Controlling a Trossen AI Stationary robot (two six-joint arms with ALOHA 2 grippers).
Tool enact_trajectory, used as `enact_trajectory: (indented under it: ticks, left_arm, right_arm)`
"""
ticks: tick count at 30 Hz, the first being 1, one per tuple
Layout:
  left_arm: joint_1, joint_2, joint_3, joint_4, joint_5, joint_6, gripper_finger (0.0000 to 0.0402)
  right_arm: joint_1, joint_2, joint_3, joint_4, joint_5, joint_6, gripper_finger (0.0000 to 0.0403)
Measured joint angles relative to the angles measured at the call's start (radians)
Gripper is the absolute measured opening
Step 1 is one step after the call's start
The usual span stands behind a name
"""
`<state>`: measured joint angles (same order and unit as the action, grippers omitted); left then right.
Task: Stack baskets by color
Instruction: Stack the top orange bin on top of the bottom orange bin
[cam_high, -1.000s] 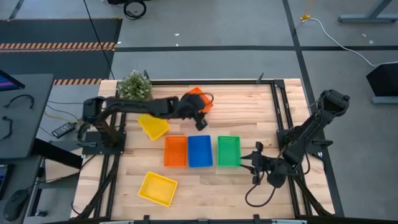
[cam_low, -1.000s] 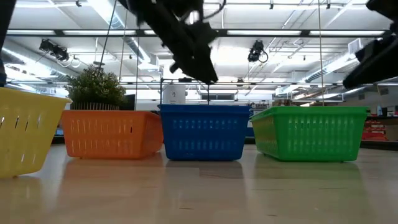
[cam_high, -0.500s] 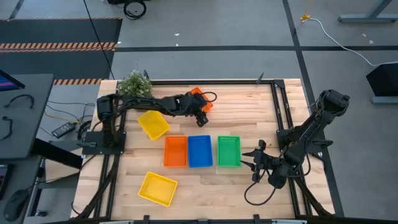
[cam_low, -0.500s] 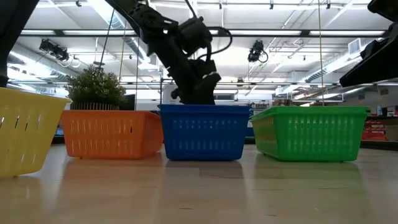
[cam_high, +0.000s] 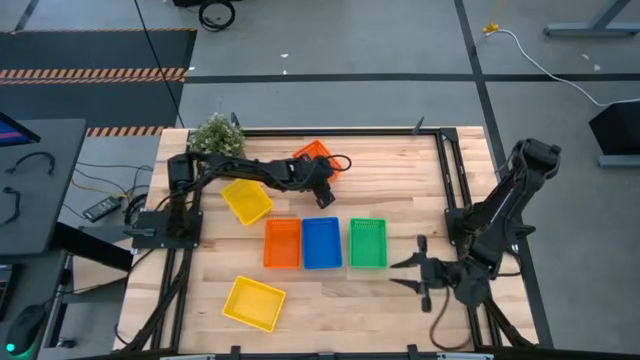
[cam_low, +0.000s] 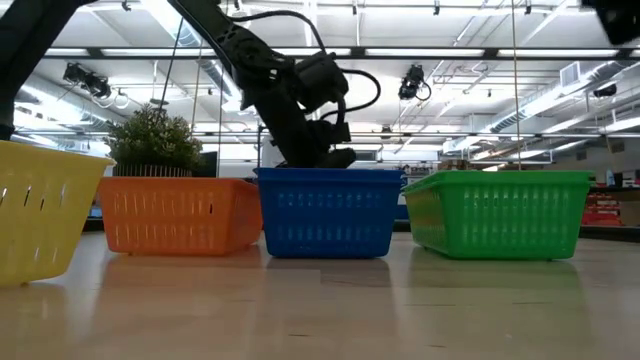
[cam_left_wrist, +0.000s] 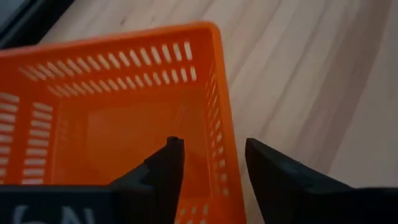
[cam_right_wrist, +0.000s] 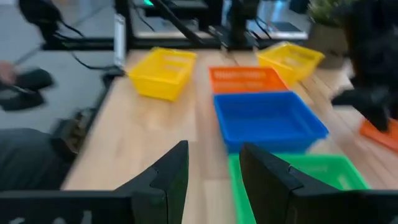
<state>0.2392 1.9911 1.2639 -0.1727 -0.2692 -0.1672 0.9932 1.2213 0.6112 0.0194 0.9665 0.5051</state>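
Note:
An orange basket (cam_high: 312, 152) sits flat on the table at the far middle. My left gripper (cam_high: 322, 170) is low over it and open. In the left wrist view one finger (cam_left_wrist: 169, 167) is inside the basket and the other (cam_left_wrist: 268, 174) outside, with a side wall (cam_left_wrist: 222, 118) between them and a gap showing beside the inner finger. A second orange basket (cam_high: 283, 243), a blue one (cam_high: 321, 242) and a green one (cam_high: 367, 242) stand in a row at the middle. My right gripper (cam_high: 418, 272) hovers open, to the near right of the green basket.
One yellow basket (cam_high: 246, 201) lies left of the row and another (cam_high: 254, 302) is near the front left. A potted plant (cam_high: 217, 138) stands at the far left corner. Bare wood lies between the row and the table's right rail.
My left gripper has come down from well above the table and reached toward the far orange basket, tipping more steeply downward. My right gripper has risen and drawn back a little toward the table's near right.

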Motion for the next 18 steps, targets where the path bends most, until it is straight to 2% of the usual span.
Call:
enact_trajectory:
  ticks: [5,10,14,18]
  left_arm:
    - [0.000,0.012,-0.001,-0.002,-0.006,0.054,0.0118]
    - [-0.009,0.013,-0.001,-0.004,-0.010,0.124,0.0021]
    - [-0.041,-0.004,-0.001,-0.017,-0.075,0.151,0.0012]
    - [-0.115,-0.055,-0.001,-0.087,-0.253,0.241,0.0008]
  right_arm:
    - [0.052,-0.026,0.023,0.042,-0.045,-0.063,0.0148]
    - [0.069,-0.023,0.024,0.055,-0.043,-0.063,0.0148]
    - [0.060,-0.013,0.024,0.058,-0.010,-0.063,0.0148]
    - [0.045,-0.009,0.023,0.055,0.012,-0.061,0.0148]
